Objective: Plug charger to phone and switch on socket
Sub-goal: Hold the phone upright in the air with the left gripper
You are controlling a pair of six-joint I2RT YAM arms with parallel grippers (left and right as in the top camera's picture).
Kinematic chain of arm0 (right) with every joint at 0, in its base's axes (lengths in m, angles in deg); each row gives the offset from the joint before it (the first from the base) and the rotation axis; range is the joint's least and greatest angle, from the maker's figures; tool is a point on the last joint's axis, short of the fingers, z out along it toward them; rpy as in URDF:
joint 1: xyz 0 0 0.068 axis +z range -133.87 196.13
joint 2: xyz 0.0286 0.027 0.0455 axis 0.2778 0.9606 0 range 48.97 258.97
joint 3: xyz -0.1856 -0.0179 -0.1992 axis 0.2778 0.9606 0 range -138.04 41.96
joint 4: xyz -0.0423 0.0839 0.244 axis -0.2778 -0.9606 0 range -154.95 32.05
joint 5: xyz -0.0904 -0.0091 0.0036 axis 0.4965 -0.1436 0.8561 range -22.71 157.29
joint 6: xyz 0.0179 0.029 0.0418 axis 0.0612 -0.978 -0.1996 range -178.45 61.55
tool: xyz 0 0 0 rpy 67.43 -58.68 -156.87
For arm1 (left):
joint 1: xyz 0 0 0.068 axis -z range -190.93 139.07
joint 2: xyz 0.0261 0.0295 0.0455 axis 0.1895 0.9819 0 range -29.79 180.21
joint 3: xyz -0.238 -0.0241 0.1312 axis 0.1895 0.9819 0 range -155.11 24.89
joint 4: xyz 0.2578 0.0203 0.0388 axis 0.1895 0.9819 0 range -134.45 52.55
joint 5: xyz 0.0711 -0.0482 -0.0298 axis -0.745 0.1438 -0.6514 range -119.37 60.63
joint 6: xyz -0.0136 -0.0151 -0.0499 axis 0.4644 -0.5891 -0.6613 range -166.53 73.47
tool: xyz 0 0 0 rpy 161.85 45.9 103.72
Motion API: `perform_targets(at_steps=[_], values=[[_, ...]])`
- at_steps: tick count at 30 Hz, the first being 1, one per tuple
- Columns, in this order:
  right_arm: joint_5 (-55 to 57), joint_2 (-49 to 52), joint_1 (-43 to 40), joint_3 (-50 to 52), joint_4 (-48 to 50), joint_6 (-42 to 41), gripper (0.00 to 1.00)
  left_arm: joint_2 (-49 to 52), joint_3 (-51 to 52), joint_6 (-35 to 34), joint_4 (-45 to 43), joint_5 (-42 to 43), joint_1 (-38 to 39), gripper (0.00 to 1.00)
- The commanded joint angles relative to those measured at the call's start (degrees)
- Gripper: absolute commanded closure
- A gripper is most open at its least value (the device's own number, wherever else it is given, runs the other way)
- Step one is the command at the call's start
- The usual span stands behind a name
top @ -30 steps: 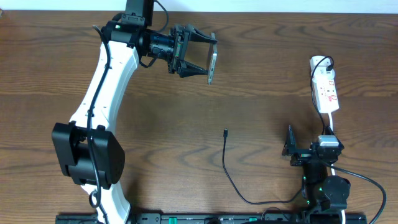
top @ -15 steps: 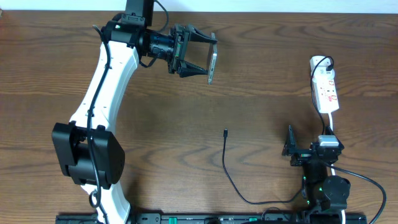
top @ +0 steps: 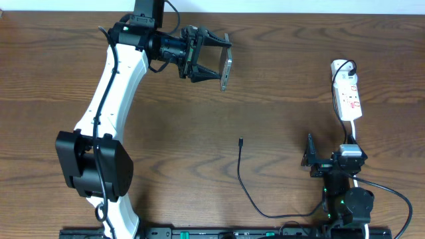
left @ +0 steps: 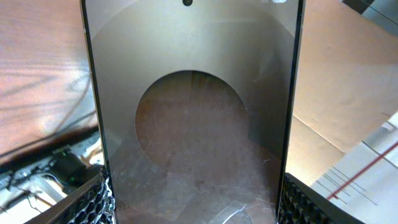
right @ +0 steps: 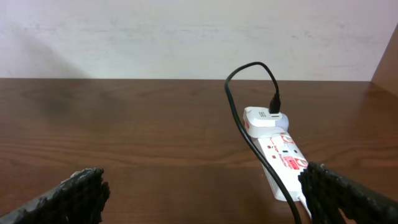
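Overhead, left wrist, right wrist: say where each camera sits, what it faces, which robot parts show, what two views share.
Overhead: above the table, looking straight down; left arm and right arm show.
Left wrist: on the left gripper, facing the phone clamped between its fingers.
Right wrist: low, facing the socket; its open fingers frame the view.
Shared: overhead and right wrist both show the socket.

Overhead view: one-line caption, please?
Left gripper clamps slim dark phone; thin black charger cable lies unplugged mid-table; white power strip sits at right.
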Motion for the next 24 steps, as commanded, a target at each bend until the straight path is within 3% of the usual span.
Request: perform_targets(at_steps=[1,15,24], values=[[0.24,-0.24,-0.24,0.04,-0.26,-0.63,0.01,-0.76,-0.63,4.09,-0.31,-1.51,-0.35,0.31],[0.24,-0.24,-0.24,0.04,-0.26,-0.63,0.01,-0.76,-0.63,15.45,4.20,-23.45,-0.33,0.31],[0.24,-0.24,-0.24,0.04,-0.26,-0.63,0.01,-0.76,-0.63,15.82,7.13,-26.10,-0.33,0.31]])
